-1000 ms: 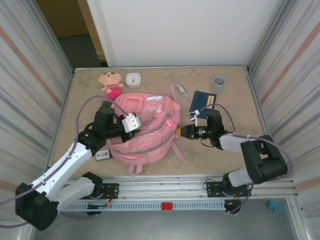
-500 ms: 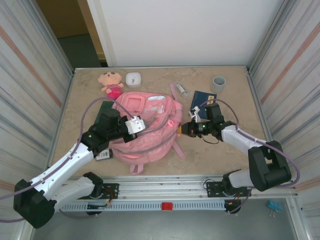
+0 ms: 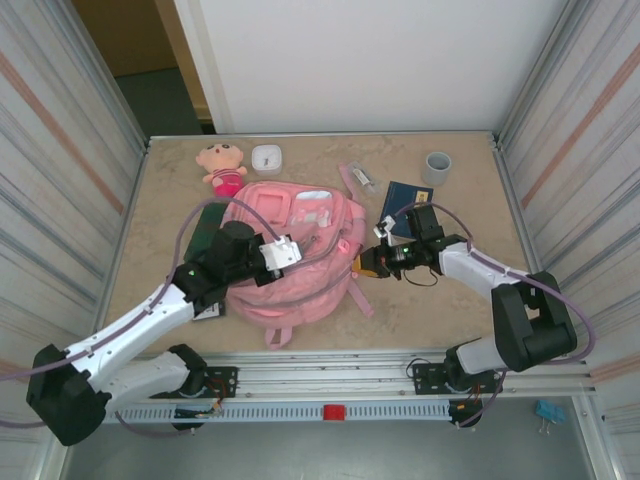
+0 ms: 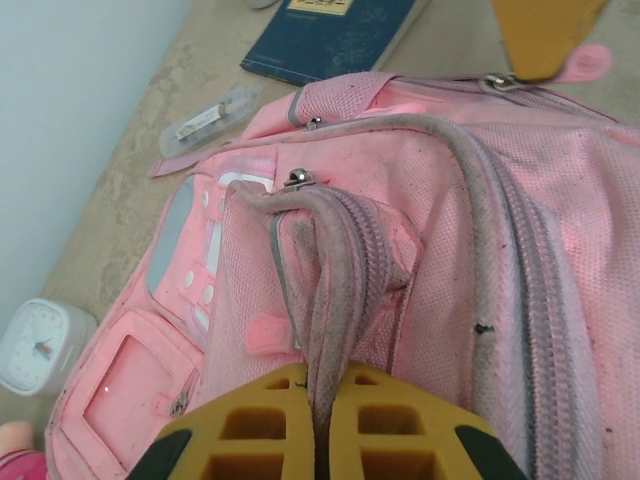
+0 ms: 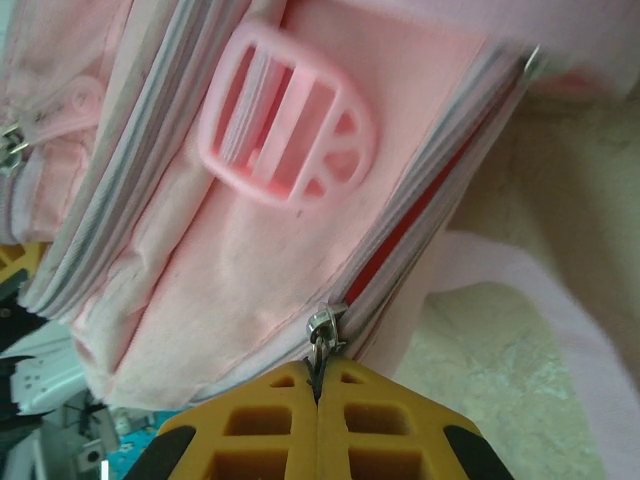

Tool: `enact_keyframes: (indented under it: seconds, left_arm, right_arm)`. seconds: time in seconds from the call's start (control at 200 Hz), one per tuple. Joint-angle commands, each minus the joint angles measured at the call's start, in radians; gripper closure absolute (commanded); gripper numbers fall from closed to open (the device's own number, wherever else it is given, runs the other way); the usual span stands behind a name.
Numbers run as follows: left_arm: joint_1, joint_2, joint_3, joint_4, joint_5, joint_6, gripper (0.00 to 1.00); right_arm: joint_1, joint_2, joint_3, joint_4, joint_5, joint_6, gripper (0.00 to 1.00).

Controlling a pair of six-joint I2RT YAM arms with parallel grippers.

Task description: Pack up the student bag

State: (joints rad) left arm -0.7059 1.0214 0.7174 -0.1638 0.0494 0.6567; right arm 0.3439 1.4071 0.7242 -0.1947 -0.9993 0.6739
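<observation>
Student bag [image 3: 310, 280]: lies flat at mid-worktop [image 3: 400, 320], front pockets up, between the two arms.
Left end effector [image 4: 320, 400]: over the bag's left half; yellow pads pressed together on a raised, zipper-edged fold of the pink fabric.
Right end effector [image 5: 318, 385]: at the bag's right edge; pads closed on the metal zipper pull [image 5: 322, 330], beside a partly opened zipper seam.
Strap buckle [image 5: 290, 135]: pink plastic, flat on the bag panel above the pull.
Behind the bag: plush doll [image 3: 222, 165], white clock [image 3: 266, 158], clear tube [image 3: 362, 180], blue booklet [image 3: 405, 195], grey cup [image 3: 437, 167].
</observation>
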Motion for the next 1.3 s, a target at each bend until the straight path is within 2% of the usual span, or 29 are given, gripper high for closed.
enact_keyframes:
  seconds: [0.0, 0.225, 0.426, 0.506, 0.551, 0.717, 0.842, 1.007, 1.293]
  left_arm:
    - [-0.033, 0.043, -0.025, 0.180, -0.289, -0.109, 1.00]
    - [-0.073, 0.112, -0.032, 0.318, -0.390, -0.271, 1.00]
    - [-0.078, 0.113, -0.063, 0.390, -0.328, -0.319, 1.00]
    - [-0.077, 0.096, -0.078, 0.411, -0.286, -0.311, 1.00]
    - [-0.076, 0.080, -0.088, 0.422, -0.251, -0.296, 1.00]
    - [-0.025, 0.027, -0.096, 0.368, -0.058, -0.280, 1.00]
    - [0.004, 0.000, -0.101, 0.339, 0.065, -0.251, 1.00]
    - [0.023, -0.027, -0.108, 0.339, 0.150, -0.245, 1.00]
    - [0.031, -0.051, -0.118, 0.351, 0.195, -0.275, 1.00]
  right_arm:
    - [0.047, -0.055, 0.030, 0.044, -0.096, 0.091, 0.98]
    - [0.205, -0.088, -0.011, 0.186, -0.007, 0.282, 0.99]
    - [0.405, -0.139, -0.077, 0.415, 0.176, 0.521, 0.97]
    - [0.455, -0.137, -0.071, 0.441, 0.222, 0.532, 0.95]
    - [0.455, -0.141, -0.082, 0.432, 0.234, 0.526, 0.90]
    - [0.357, -0.261, -0.139, 0.299, 0.294, 0.436, 0.48]
    - [0.264, -0.347, -0.150, 0.232, 0.330, 0.397, 0.27]
    - [0.222, -0.322, -0.171, 0.301, 0.348, 0.448, 0.26]
    - [0.293, -0.221, -0.178, 0.482, 0.428, 0.557, 0.27]
